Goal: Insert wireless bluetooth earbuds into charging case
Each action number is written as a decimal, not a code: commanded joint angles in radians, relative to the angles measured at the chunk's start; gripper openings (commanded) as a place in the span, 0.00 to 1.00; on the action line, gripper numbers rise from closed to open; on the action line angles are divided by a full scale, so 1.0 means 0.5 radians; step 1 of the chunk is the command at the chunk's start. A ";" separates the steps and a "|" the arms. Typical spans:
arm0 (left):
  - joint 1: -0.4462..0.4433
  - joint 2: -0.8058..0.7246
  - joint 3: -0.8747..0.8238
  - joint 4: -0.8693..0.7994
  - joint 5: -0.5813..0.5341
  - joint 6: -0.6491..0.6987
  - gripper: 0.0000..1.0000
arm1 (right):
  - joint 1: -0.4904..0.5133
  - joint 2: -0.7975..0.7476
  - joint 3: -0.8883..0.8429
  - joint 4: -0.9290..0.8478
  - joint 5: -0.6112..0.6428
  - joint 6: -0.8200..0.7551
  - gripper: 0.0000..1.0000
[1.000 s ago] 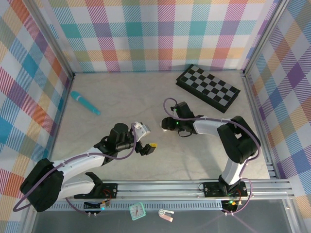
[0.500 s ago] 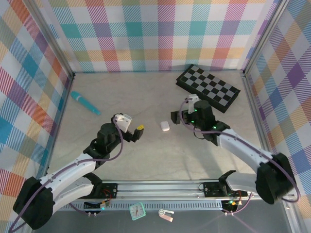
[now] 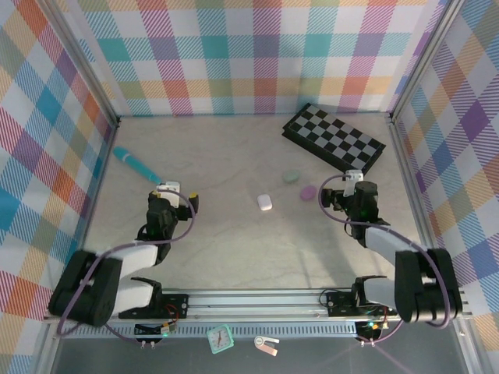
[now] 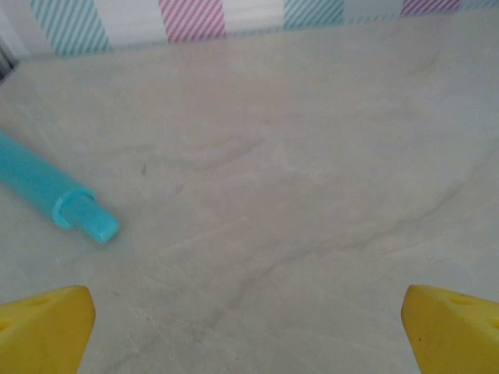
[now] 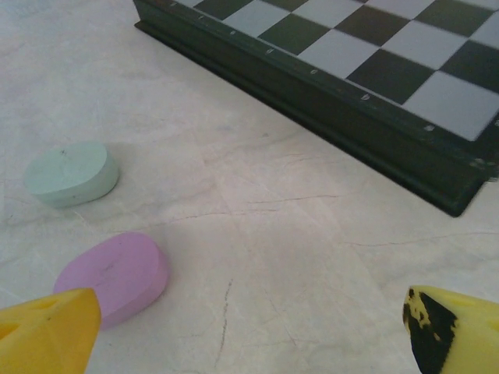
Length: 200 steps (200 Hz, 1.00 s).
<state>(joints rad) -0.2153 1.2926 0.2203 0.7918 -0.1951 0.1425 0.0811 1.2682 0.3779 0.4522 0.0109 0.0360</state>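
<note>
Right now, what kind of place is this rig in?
Probably a robot test cell: plaid panels wall in the marble-look table, an aluminium rail runs along its near edge, and a chessboard lies as a prop.

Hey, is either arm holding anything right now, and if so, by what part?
Nothing is held. The left pincer and right pincer both stand open over bare table; the lilac case and mint case lie apart from the right one.
</note>
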 commanded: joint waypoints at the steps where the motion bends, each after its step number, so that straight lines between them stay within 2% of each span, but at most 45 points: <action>1: 0.072 0.196 0.057 0.434 0.056 -0.017 1.00 | -0.015 0.139 0.058 0.302 -0.124 0.003 0.99; 21: 0.193 0.365 0.150 0.406 0.151 -0.122 1.00 | -0.026 0.158 0.103 0.226 -0.170 0.004 0.99; 49: 0.264 0.603 0.172 0.605 0.233 -0.169 1.00 | -0.066 0.163 0.106 0.227 -0.269 0.002 0.99; 60: 0.278 0.543 0.277 0.289 0.246 -0.189 1.00 | -0.066 0.169 0.109 0.237 -0.346 -0.011 0.99; 78: 0.288 0.567 0.409 0.068 0.271 -0.198 1.00 | -0.069 0.184 0.126 0.219 -0.371 -0.012 0.99; 136: 0.303 0.578 0.403 0.102 0.253 -0.215 1.00 | -0.073 0.237 0.198 0.134 -0.322 0.015 0.99; 200: 0.304 0.578 0.400 0.104 0.253 -0.215 1.00 | -0.121 0.299 0.279 0.045 -0.377 0.040 0.99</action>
<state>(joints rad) -0.0757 1.5776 0.4129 0.8383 -0.0864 0.0441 0.0269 1.4075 0.4873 0.4976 -0.1493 0.0448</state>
